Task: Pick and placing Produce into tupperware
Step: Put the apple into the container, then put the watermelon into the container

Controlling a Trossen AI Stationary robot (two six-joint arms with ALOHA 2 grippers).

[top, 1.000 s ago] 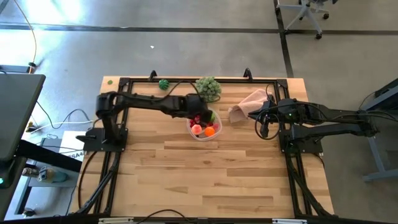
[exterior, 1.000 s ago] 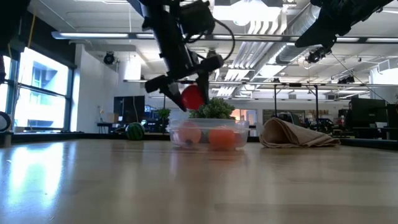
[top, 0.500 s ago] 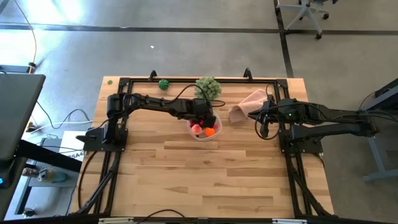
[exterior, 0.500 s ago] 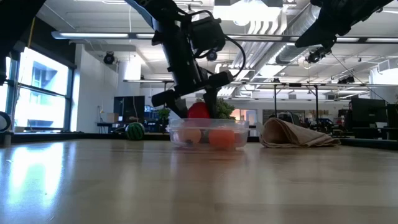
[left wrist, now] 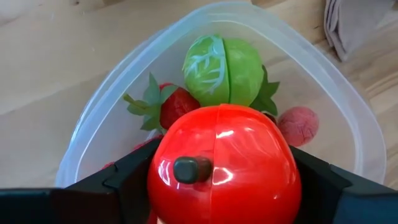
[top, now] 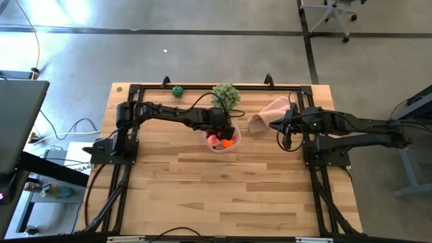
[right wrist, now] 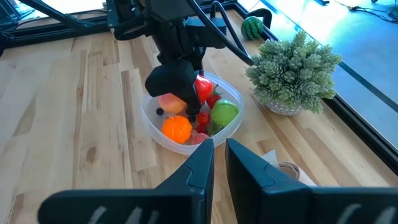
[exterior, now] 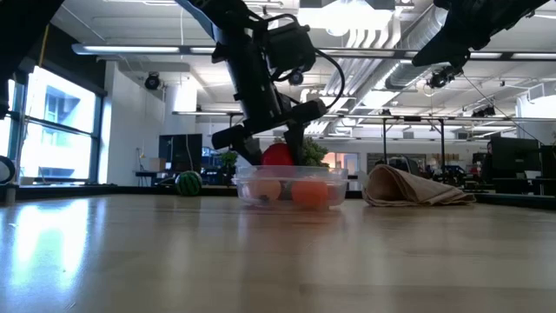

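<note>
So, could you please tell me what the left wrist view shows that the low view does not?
Only the left wrist view shows the green cabbage, the strawberry and a pink fruit lying inside the tupperware. Only the low view shows the pink cloth's whole folded shape, the watermelon at the far edge and an orange fruit. Both show the left gripper with its jaws clamped on the red tomato over the container.

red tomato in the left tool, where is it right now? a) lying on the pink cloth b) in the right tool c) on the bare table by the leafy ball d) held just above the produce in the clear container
d: the left tool grips the red tomato between its fingers over the clear container, above the green piece and strawberry.
</note>
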